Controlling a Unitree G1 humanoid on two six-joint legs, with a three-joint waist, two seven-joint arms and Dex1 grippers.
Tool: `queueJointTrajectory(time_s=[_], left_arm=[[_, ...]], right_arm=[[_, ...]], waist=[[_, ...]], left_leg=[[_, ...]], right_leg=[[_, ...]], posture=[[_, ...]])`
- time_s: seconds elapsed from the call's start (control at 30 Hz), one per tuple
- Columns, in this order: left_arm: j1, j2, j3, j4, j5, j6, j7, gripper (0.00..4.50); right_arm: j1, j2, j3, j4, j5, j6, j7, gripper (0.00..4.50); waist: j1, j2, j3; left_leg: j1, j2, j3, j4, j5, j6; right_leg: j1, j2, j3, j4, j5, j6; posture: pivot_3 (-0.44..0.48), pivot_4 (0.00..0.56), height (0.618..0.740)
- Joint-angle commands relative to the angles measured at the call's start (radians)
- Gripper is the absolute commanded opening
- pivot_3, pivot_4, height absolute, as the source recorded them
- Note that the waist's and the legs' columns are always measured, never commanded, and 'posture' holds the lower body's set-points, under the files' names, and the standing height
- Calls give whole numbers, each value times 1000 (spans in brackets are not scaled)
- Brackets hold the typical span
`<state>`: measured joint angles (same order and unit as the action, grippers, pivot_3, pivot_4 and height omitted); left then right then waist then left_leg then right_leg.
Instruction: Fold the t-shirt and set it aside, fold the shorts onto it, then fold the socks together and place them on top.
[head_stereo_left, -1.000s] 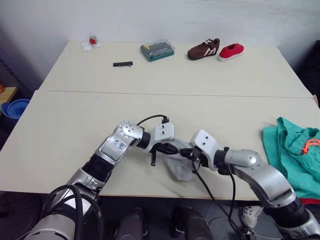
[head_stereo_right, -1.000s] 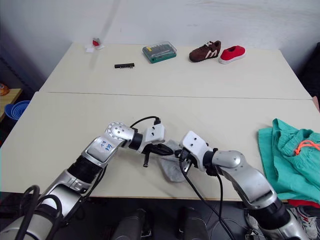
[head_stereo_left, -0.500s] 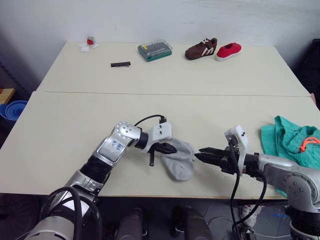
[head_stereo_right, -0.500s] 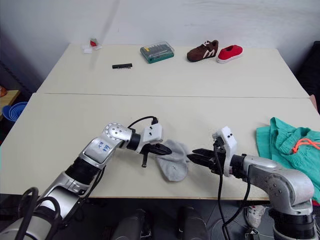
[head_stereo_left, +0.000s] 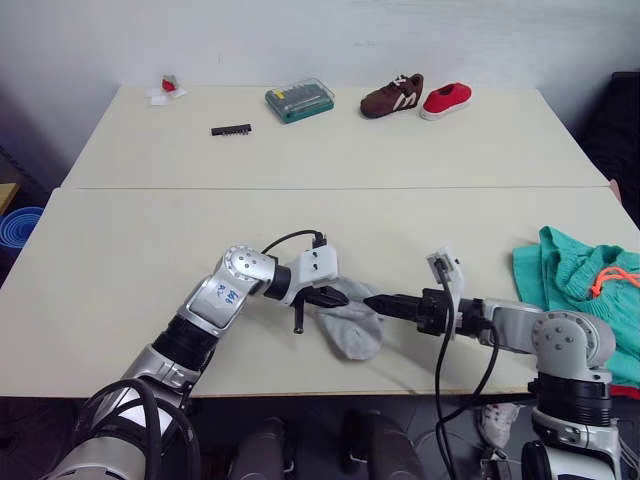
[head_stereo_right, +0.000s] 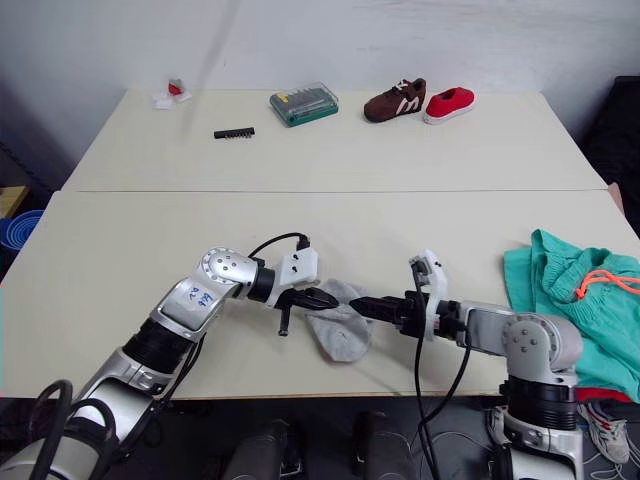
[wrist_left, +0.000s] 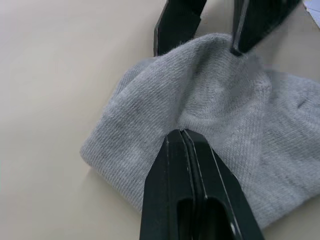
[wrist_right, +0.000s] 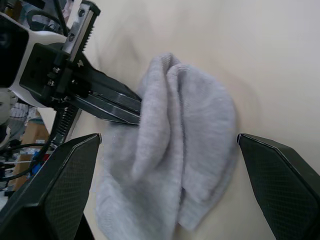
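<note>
My right gripper (head_stereo_right: 372, 305) has swung out from over the socks (head_stereo_right: 338, 322) and come back in low, so now it points straight at them from the side. Its two fingers are spread wide apart and hold nothing; the right wrist view shows one finger (wrist_right: 60, 195) on each side of the grey bundle. My left gripper (head_stereo_right: 325, 298) is on the far side of the socks from it, fingers pinched tight on a fold of sock cloth (wrist_left: 200, 115).

The socks lie near the front edge of the table (head_stereo_right: 130, 230), between the two grippers. The shorts (head_stereo_right: 575, 310) sit in a heap well to the right of the socks, by the table's right edge.

To do this step well, I think I should slide the right fingers in flat, so they close on both socks at once. The left gripper should keep its pinch so the cloth does not slip away. Then I can lift the pair as one and carry it to the shorts.

I cannot tell if I am looking at one sock or two stacked. The t-shirt is mostly hidden; a thin red strip (head_stereo_right: 600, 393) shows under the shorts.
</note>
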<state>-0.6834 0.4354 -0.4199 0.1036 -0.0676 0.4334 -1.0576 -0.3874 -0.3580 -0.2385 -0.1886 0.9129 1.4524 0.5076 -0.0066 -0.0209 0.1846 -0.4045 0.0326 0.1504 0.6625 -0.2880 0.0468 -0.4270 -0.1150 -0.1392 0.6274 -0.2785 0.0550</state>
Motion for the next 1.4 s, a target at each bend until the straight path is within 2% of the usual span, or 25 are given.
queueJointTrajectory(time_s=[0.03, 0.13, 0.4, 0.5, 0.63, 0.73, 0.8, 0.9, 1.13, 1.23, 1.4], left_arm=[[17, 0, -13, -12, 21, 8, 9, 0], [19, -3, -11, -14, 23, 11, 14, 0], [27, -3, 2, -14, 20, 10, 24, 0], [37, -3, 19, -20, 10, 11, 28, 0], [48, -7, 78, -47, -49, 26, 21, 0], [51, -7, 184, -108, -194, 100, -26, 593], [52, 3, 236, -147, -274, 139, -61, 1259], [30, 21, 349, -192, -446, 239, -118, 2249], [-19, 44, 398, -211, -556, 287, -148, 4456], [-27, 37, 392, -217, -562, 276, -131, 4500], [0, 9, 406, -247, -579, 279, -71, 4500]], right_arm=[[11, 37, 83, 17, 1, 36, -9, 4465], [20, 49, 102, 41, -30, 16, -23, 3846], [33, 72, 65, 47, -41, -20, -39, 983], [43, 79, 44, 31, -38, -32, -49, 231], [55, 87, -9, -1, -16, -33, -74, 142], [59, 80, -99, -61, 35, -16, -99, 142], [62, 66, -149, -98, 73, -2, -116, 142], [64, -1, -295, -161, 174, 45, -140, 142], [131, -257, -611, -175, 421, 102, -209, 142], [187, -391, -733, -100, 486, 84, -239, 142], [244, -550, -885, 89, 445, 21, -273, 142]], waist=[[0, 0, 0], [0, 0, 0], [-1, 0, -1], [0, -2, -2], [0, -2, -2], [2, 1, 0], [4, 3, 2], [6, 5, 3], [7, 5, 3], [9, 5, 3], [8, 5, 3]], left_leg=[[0, 0, 0, 0, 0, 0], [0, 0, 0, 0, 0, 0], [0, 0, 0, 0, 0, 0], [1, 0, 0, 0, 0, 0], [1, 0, 0, 0, 0, 0], [-1, 0, 0, -1, 0, -1], [-2, 0, 0, -1, 3, -5], [-3, -1, 0, -1, 3, -5], [-3, -2, 0, -1, 2, -4], [-3, -2, 0, -1, 3, -4], [-2, -2, 1, -1, 3, -4]], right_leg=[[0, 0, 0, 0, 0, 0], [0, 0, 0, 0, 0, 0], [0, 0, 0, 0, 0, 0], [1, 0, 0, 0, 0, 0], [1, 0, 1, -1, 0, 0], [-1, 0, 1, -1, 0, 0], [-2, 0, 1, -1, 0, 0], [-2, -1, 1, -2, 0, 0], [-1, 0, 0, -3, 0, 1], [-1, 0, 1, -3, 0, 1], [0, 1, 2, -4, 1, 2]], posture=[[0, 150, 740], [0, 150, 740], [0, 150, 740], [0, 150, 740], [0, 150, 740], [0, 150, 740], [0, 150, 740], [0, 150, 740], [0, 150, 740], [0, 150, 740], [0, 150, 740]])
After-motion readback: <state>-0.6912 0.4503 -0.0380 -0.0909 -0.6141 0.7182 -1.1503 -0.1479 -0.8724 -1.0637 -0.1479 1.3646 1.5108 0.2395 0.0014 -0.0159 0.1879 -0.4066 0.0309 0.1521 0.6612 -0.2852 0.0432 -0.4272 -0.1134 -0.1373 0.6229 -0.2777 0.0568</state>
